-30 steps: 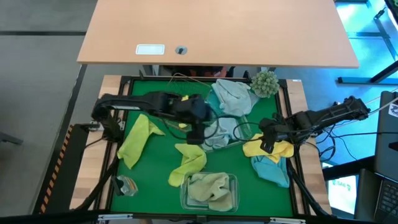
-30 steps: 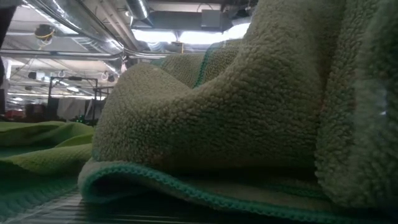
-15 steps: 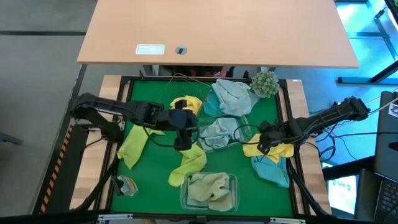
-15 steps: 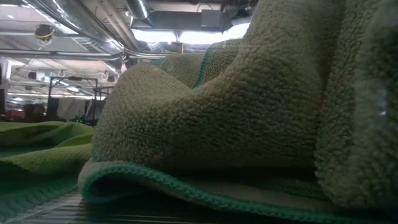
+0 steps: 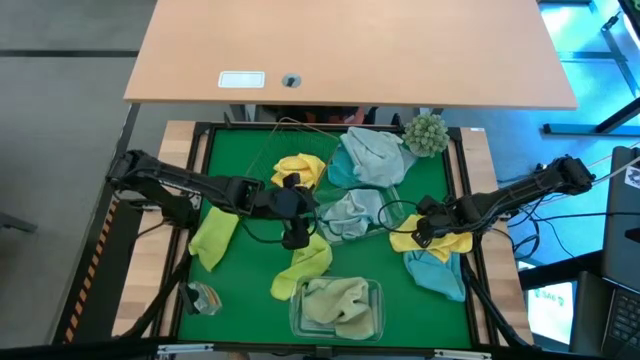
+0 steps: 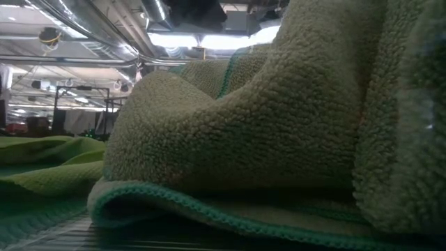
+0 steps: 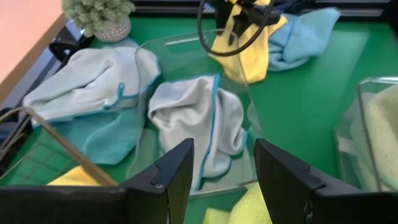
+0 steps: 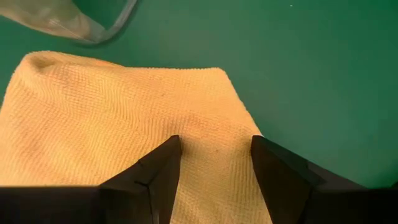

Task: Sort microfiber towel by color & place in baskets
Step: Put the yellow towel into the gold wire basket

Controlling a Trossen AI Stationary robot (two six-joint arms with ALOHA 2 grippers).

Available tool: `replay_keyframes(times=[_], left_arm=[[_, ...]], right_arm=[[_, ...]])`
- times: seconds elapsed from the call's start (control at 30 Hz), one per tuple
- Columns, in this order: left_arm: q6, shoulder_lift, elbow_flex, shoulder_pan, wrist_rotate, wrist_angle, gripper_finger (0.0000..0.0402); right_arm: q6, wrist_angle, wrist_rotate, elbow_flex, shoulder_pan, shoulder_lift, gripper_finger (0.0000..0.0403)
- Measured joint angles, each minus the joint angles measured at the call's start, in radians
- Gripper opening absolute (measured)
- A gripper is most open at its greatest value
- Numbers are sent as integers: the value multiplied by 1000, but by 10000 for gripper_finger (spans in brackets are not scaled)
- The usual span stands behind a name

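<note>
My right claw (image 8: 211, 171) is hovering spread and empty over the yellow towel (image 5: 445, 240) lying at the bench's right edge. It is looking soft, light and floppy, so I am judging a pinch on a raised fold best. My left claw (image 7: 221, 177), also spread, is waiting mid-bench beside the clear tub (image 7: 186, 43).

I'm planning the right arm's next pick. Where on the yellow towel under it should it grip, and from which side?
Probably from straight above. The yellow towel lies rumpled on the green mat, so there are raised folds to pinch. The right hand is open right over it, near its straight edge by the corner; pressing down there and closing should gather a pinch of cloth, clear of the clear tub.
</note>
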Motion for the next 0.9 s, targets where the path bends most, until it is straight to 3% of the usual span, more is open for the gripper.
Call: replay_keyframes(times=[0.2,0.53,0.9], left_arm=[[0,0,-51,-1,15,97,163],[0,0,-54,0,14,104,163],[57,0,-54,0,14,102,163]], right_arm=[[0,-2,-2,0,0,0,157],[-1,-2,-2,0,0,0,12],[-33,-33,-54,103,0,0,5]])
